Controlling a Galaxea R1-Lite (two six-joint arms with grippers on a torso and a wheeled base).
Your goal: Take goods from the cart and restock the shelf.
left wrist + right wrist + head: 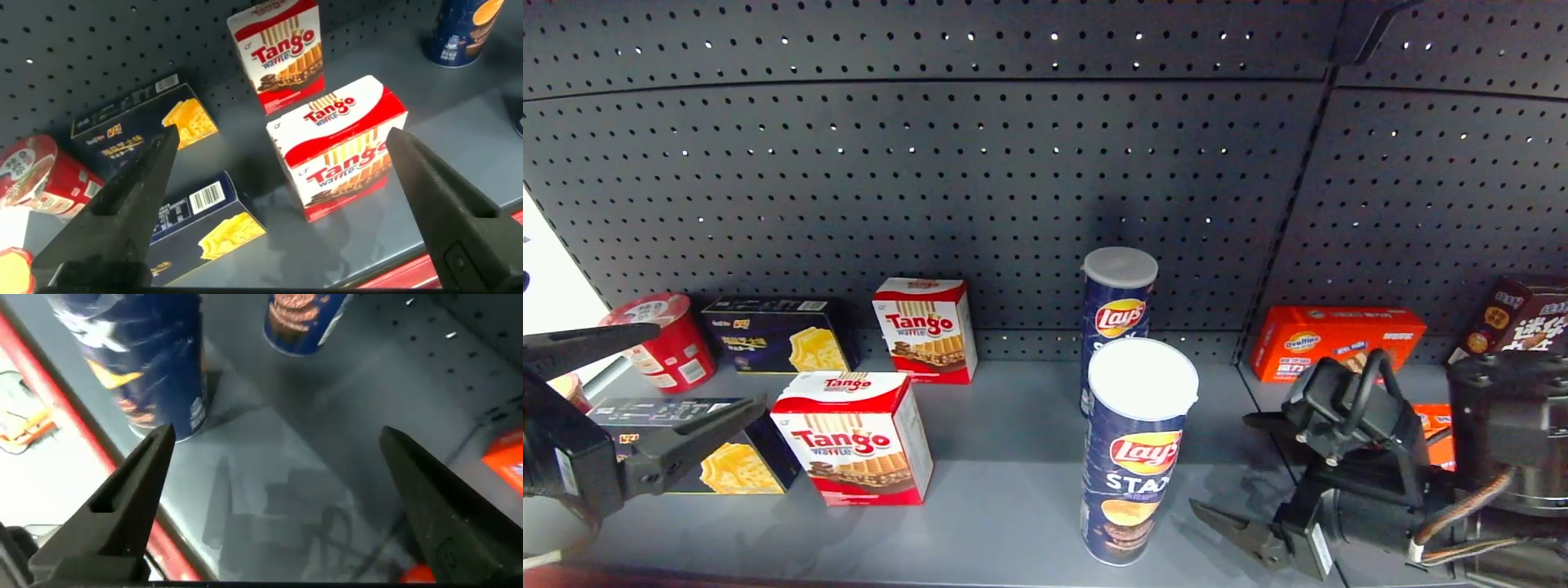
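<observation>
In the head view, the lower half of the rear chip can is hidden behind the front chip can. The left tool covers the near corner of the front dark box and crosses part of the red cup. A second cup at the picture's left edge is mostly hidden behind the same tool. The right arm hides a lower corner of the orange box and nearly all of a second orange box. The brown box is cut off by the right edge. In the right wrist view both cans are cut off by the picture's edge and their print is blurred.
</observation>
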